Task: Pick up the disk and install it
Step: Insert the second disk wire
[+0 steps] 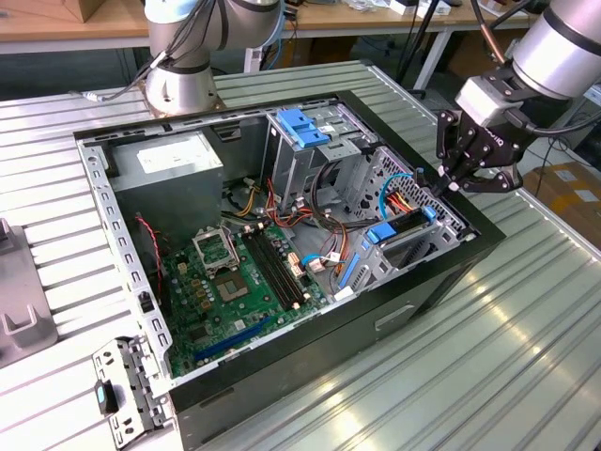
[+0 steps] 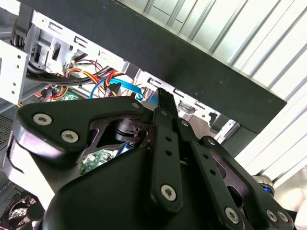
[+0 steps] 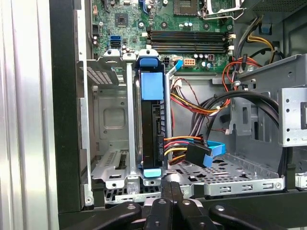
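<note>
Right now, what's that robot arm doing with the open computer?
The arm's tool is at the edge of the open computer case, fingers shut together, just beyond the disk. The disk sits upright in its metal bay with cables lying loose beside it. The tool's tip is right by the disk's blue end, not gripping it.

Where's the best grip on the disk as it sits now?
Judging by the first wrist view, the disk stands on edge in the drive cage, cables loose at one side. Best bet: pinch the blue tab nearest the claw, coming from the case's open top. The flat faces are walled in.
</note>
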